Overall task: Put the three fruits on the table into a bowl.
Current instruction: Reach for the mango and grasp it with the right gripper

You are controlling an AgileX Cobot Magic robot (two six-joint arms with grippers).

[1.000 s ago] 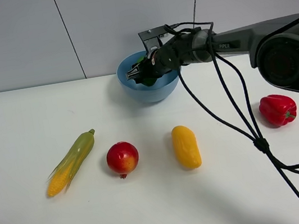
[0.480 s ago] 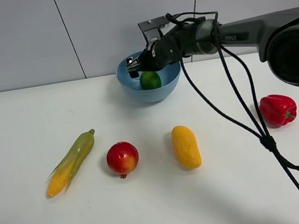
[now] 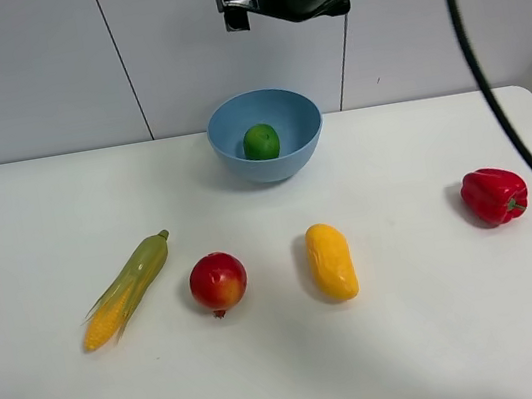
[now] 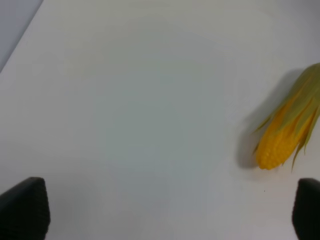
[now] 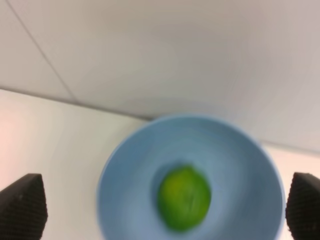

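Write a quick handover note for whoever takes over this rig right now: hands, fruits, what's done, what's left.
Left hand: open, empty, over the white tabletop.
Right hand: open, empty, raised high above the light blue glossy bowl.
Done: the small round green lime lies in the bowl.
Left: the oblong yellow mango and the round red fruit with yellow blush lie apart on the tabletop; both go into the bowl.

No readable text, no labels — none
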